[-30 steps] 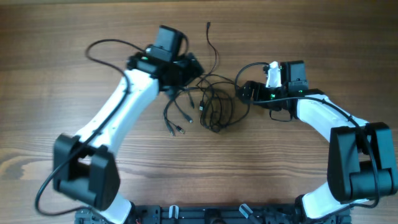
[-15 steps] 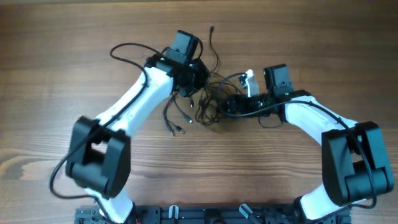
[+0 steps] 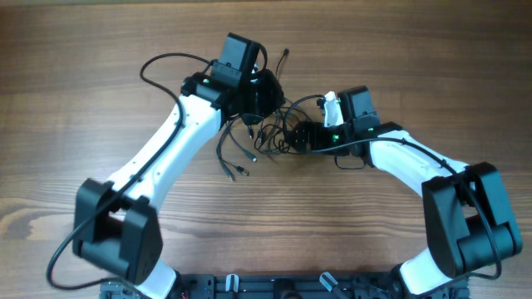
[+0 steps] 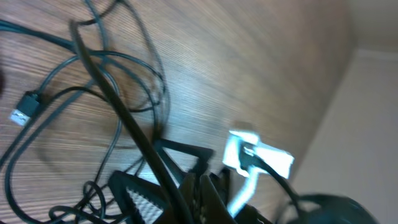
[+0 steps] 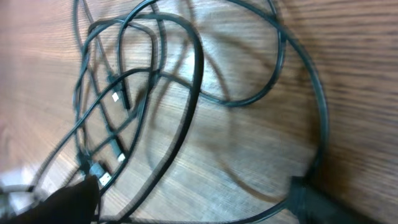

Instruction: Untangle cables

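The cables (image 3: pixel 278 133) are a loose black tangle on the wooden table between my two arms. Three plug ends (image 3: pixel 239 170) trail toward the front and one thin end (image 3: pixel 285 53) points to the back. My left gripper (image 3: pixel 263 95) sits at the tangle's back left. In the left wrist view its jaws (image 4: pixel 205 199) are pressed together, with a taut cable strand (image 4: pixel 118 106) running into them. My right gripper (image 3: pixel 296 137) is at the tangle's right side. In the right wrist view it (image 5: pixel 193 205) stands wide open over looped cables (image 5: pixel 155 81), one strand crossing between its fingers.
The left arm's own thicker black cable (image 3: pixel 158 65) loops over the table at the back left. A white part (image 3: pixel 331 104) sticks up on the right arm. The arm bases (image 3: pixel 283 286) line the front edge. Bare wood surrounds the tangle.
My left gripper has shut and moved in at the tangle's back. My right gripper has slid left into the tangle. The bundle is bunched closer between the two grippers.
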Tool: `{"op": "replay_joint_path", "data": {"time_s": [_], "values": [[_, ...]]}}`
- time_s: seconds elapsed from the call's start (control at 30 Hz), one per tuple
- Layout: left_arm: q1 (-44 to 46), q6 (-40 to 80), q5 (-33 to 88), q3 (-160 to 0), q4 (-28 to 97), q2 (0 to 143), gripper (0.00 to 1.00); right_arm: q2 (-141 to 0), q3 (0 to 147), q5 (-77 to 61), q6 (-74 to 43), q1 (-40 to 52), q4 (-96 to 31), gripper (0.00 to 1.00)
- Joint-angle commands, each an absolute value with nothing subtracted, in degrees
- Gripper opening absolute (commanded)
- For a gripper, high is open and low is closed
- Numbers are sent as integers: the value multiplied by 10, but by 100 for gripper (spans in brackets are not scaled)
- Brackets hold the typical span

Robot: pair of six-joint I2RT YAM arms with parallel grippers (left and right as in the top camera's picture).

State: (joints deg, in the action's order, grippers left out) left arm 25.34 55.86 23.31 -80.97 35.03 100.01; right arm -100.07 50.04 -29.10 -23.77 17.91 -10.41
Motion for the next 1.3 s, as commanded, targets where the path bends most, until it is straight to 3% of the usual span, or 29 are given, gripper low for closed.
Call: {"op": "replay_joint_path", "data": {"time_s": [0.0, 0.03, 0.1, 0.13, 0.23, 0.3, 0.37, 0.4, 0.43, 0.47, 0.5, 0.57, 0.63, 0.77, 0.83, 0.9, 0.97, 1.0, 1.13, 1.2, 1.27], "values": [[223, 562, 266, -829, 340, 901, 4, -999, 502, -214, -276, 173, -107, 81], [197, 562, 266, -837, 340, 857, 4, -999, 502, -216, -275, 154, -123, 71], [137, 561, 266, -841, 331, 777, 4, -999, 502, -200, -274, 106, -159, 36], [106, 558, 265, -841, 328, 744, 4, -999, 502, -192, -274, 83, -169, 30], [39, 557, 265, -841, 347, 676, 4, -999, 502, -189, -266, -1, -177, 25], [20, 549, 259, -841, 379, 648, 4, -997, 503, -269, -176, -63, -170, 25], [20, 514, 259, -841, 387, 647, 4, -994, 504, -190, -214, -119, -185, 20], [20, 514, 259, -841, 386, 647, 4, -993, 504, -215, -195, -148, -189, 22], [20, 514, 259, -841, 386, 648, 4, -992, 504, -295, -139, -173, -184, 41], [20, 512, 259, -841, 386, 651, 4, -992, 504, -375, -101, -187, -176, 79], [20, 512, 259, -841, 387, 658, 4, -989, 504, -504, -62, -197, -151, 100], [20, 512, 259, -841, 389, 679, 4, -978, 504, -662, -19, -192, -99, 100], [21, 512, 259, -841, 404, 709, 4, -966, 504, -710, -22, -171, -60, 100], [32, 513, 259, -841, 417, 778, 4, -935, 504, -627, -47, -113, -60, 100], [51, 513, 259, -841, 416, 815, 11, -921, 504, -615, -49, -91, -62, 100], [85, 512, 222, -841, 415, 882, 32, -905, 504, -603, -51, -58, -69, 100], [101, 512, 171, -841, 427, 938, 92, -903, 504, -568, -51, -30, -80, 100], [102, 512, 161, -841, 438, 960, 100, -903, 504, -549, -51, -18, -92, 100], [79, 512, 141, -841, 521, 1003, 98, -903, 504, -527, -46, 12, -107, 100], [64, 512, 140, -841, 572, 1002, 82, -903, 504, -512, -47, 23, -109, 100], [54, 513, 130, -841, 641, 1002, 77, -903, 504, -488, -47, 34, -115, 100]]}}
